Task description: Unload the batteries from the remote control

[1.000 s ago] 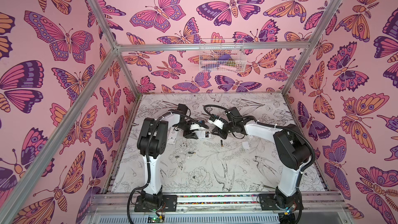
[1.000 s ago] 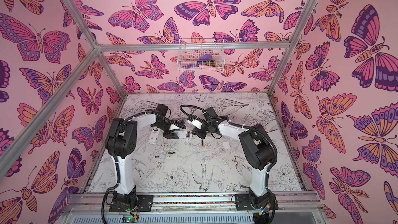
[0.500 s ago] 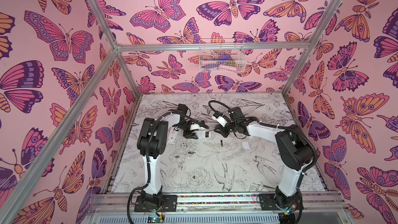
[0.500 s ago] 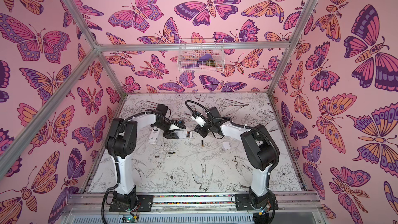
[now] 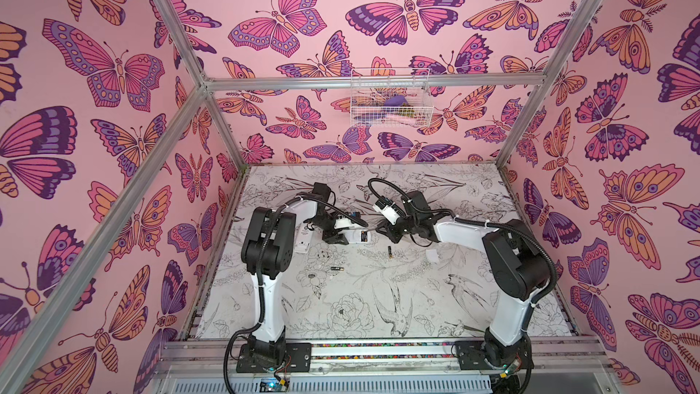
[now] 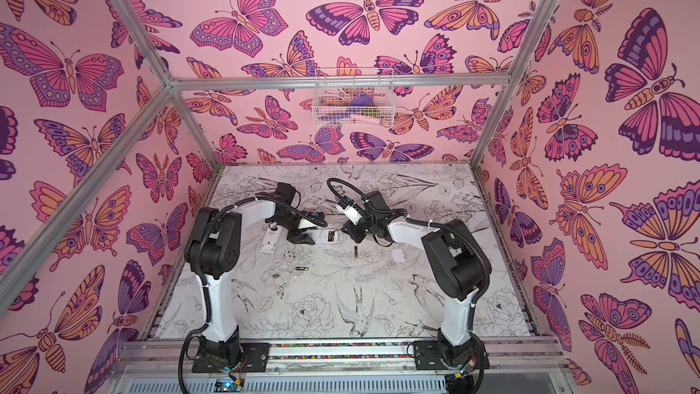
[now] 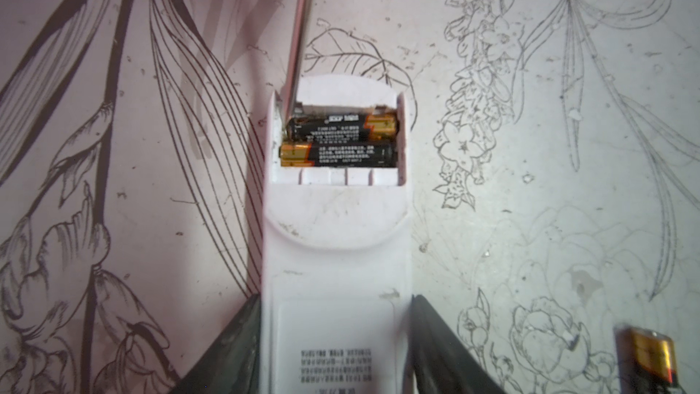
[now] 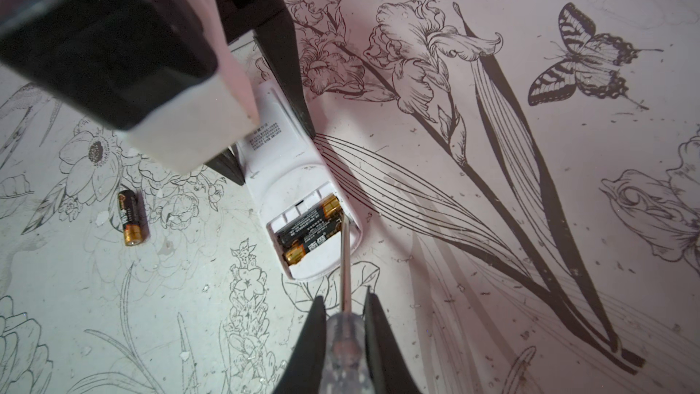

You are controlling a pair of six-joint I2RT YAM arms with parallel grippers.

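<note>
The white remote control [image 7: 335, 259] lies back-up on the mat with its battery bay uncovered. My left gripper [image 7: 336, 335] is shut on its body, one dark finger [image 7: 235, 343] on each long side. Two batteries [image 7: 341, 128] [image 7: 341, 155], black with gold ends, sit side by side in the bay. My right gripper [image 8: 342, 305] is shut on a clear-handled screwdriver [image 8: 345, 259]. Its metal tip rests at the bay's edge beside one battery's [image 8: 308, 229] end. In both top views the grippers [image 5: 335, 236] [image 5: 382, 227] meet over the remote [image 6: 325, 237]. Two loose batteries [image 5: 389, 252] [image 5: 336, 269] lie on the mat.
A second white remote [image 5: 303, 238] lies left of the held one, beside the left arm. A small white cover piece [image 5: 432, 255] lies under the right forearm. A wire basket [image 5: 390, 96] hangs on the back wall. Butterfly-patterned walls close in the mat.
The right wrist has shifted a little to the right and back with the screwdriver. The left gripper has kept its hold on the remote without moving.
</note>
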